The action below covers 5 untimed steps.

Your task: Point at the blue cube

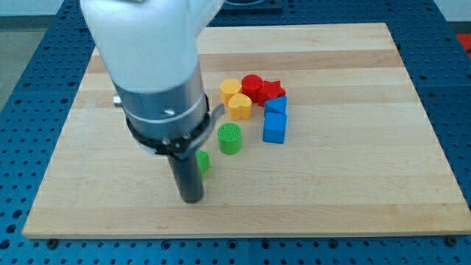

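Light wooden board (353,184) on blue perforated table (29,110). Dark rod tip (193,199) on board near view's bottom, left of centre; no jaws to open or close. Small green block (203,163), shape unclear, just beside rod. Green ridged cylinder (230,138) up-right. Blue cube (274,128) well right of tip, touching second blue block (276,105) above. Two yellow blocks (235,99), red cylinder (252,85), red star-like block (271,91) clustered above.
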### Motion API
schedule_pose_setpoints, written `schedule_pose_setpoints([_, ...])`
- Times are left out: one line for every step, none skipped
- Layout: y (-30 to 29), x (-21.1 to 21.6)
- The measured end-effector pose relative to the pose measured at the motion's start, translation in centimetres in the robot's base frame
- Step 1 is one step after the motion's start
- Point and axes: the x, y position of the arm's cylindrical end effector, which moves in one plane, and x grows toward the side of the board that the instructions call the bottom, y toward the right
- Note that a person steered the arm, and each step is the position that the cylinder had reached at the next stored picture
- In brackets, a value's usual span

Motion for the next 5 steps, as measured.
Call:
schedule_pose_setpoints([3.4,0.8])
schedule_pose_setpoints([6.9,-2.5])
schedule_pose_setpoints([8.4,-6.4])
schedule_pose_setpoints([8.4,-8.8])
schedule_pose_setpoints([7.4,-9.9])
